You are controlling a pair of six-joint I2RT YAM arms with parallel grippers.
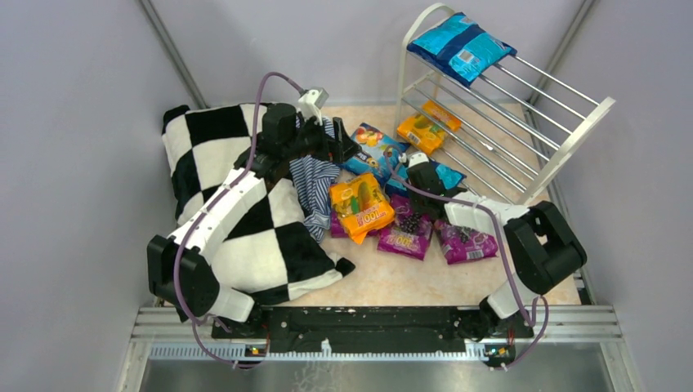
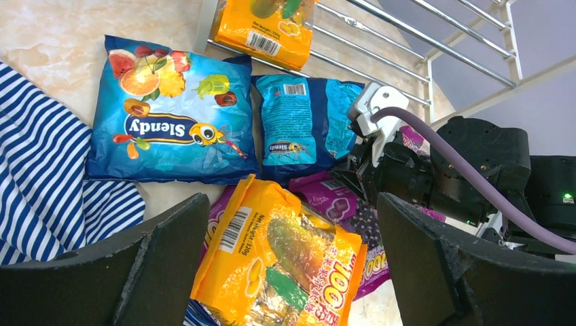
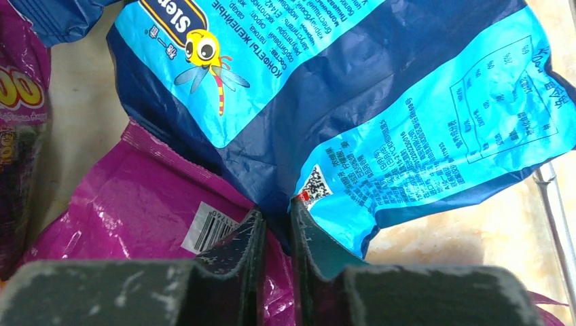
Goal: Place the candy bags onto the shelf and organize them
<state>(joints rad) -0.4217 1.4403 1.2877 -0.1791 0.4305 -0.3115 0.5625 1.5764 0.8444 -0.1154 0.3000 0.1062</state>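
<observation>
Pale lilac-grey walls (image 1: 73, 122) close in from 9, 12 and 3 o'clock; beige, perhaps marbled tabletop (image 1: 392, 282) centre; ribbed aluminium rail (image 1: 601, 317) at 6 o'clock, evenly lit

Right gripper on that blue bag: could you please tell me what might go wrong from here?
1. The right gripper pinches only the thin edge of the glossy blue bag, so the bag may slip out when lifted.
2. The magenta bag lies under that edge and could get caught or dragged along.
3. The left gripper hangs open over the orange bag close by, so the arms could bump.
</observation>
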